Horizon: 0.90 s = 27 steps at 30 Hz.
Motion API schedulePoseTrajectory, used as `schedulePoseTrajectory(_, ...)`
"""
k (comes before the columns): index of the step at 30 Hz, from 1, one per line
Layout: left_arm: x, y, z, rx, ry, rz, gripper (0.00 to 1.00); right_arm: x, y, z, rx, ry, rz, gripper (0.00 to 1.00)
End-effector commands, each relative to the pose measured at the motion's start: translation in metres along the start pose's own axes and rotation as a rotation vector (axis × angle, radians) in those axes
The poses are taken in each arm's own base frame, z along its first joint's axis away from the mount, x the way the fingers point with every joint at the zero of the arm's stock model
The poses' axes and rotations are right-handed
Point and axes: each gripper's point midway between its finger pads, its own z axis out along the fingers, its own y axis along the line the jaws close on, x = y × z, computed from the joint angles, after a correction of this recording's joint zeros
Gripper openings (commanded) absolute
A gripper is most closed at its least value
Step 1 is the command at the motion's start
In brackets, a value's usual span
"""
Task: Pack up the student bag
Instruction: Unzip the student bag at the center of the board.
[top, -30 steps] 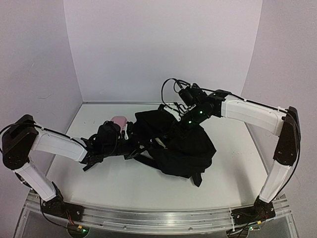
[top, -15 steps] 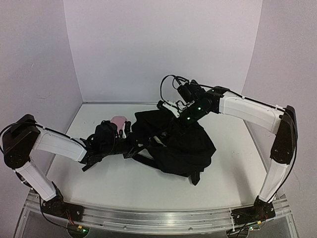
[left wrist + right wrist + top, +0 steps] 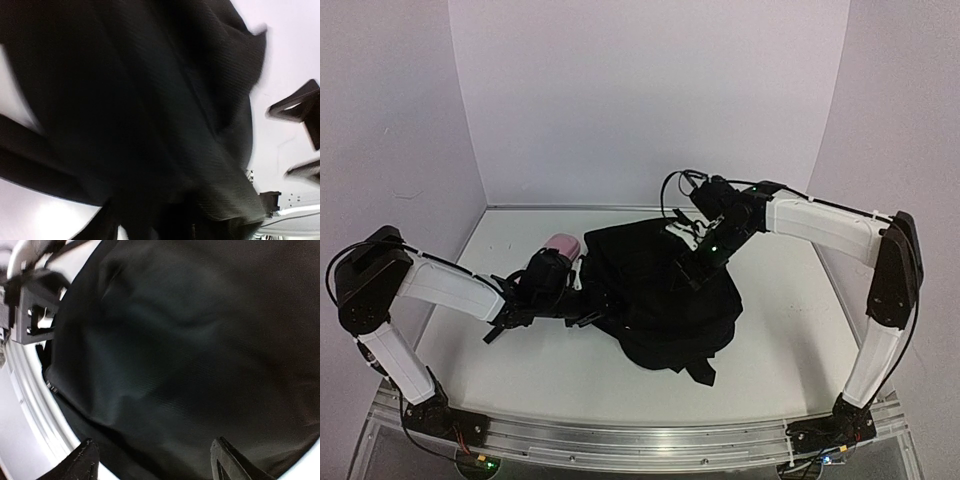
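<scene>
The student bag point(image 3: 670, 300) is a big soft black backpack slumped in the middle of the table, with a strap end point(image 3: 700, 372) trailing toward the front. My right gripper point(image 3: 690, 272) hovers over its upper part. In the right wrist view that gripper point(image 3: 157, 462) is open, its fingertips point(image 3: 85, 460) wide apart, with bag fabric point(image 3: 190, 355) beyond and nothing between them. My left gripper point(image 3: 582, 303) is pushed against the bag's left edge among the straps. The left wrist view is filled with blurred black fabric point(image 3: 140, 110) and dark gripper fingertips show at its right edge.
A small pink pencil case point(image 3: 563, 243) lies just behind my left wrist, at the bag's left rear. White walls enclose the table on the left, back and right. The metal rail point(image 3: 640, 445) with the arm bases runs along the front edge.
The right gripper has opened and let go of the bag's top fabric, and the bag has sagged lower and flatter. The left arm has pushed a little right, closer into the bag.
</scene>
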Motion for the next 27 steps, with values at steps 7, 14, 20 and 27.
schedulePoseTrajectory(7,0.002,-0.014,-0.007,0.079,-0.057,-0.048,0.51,-0.011,0.065,0.003,-0.083,-0.023,-0.071,0.82)
schedulePoseTrajectory(14,0.013,-0.014,-0.007,0.129,-0.055,-0.084,0.41,-0.021,0.092,0.023,-0.075,-0.006,-0.126,0.82)
schedulePoseTrajectory(20,0.018,-0.023,-0.007,0.181,-0.045,-0.061,0.37,-0.031,0.085,0.054,-0.027,0.025,-0.101,0.77)
schedulePoseTrajectory(27,0.023,-0.015,-0.010,0.179,-0.051,-0.082,0.29,-0.025,0.067,0.075,0.064,0.070,-0.092,0.39)
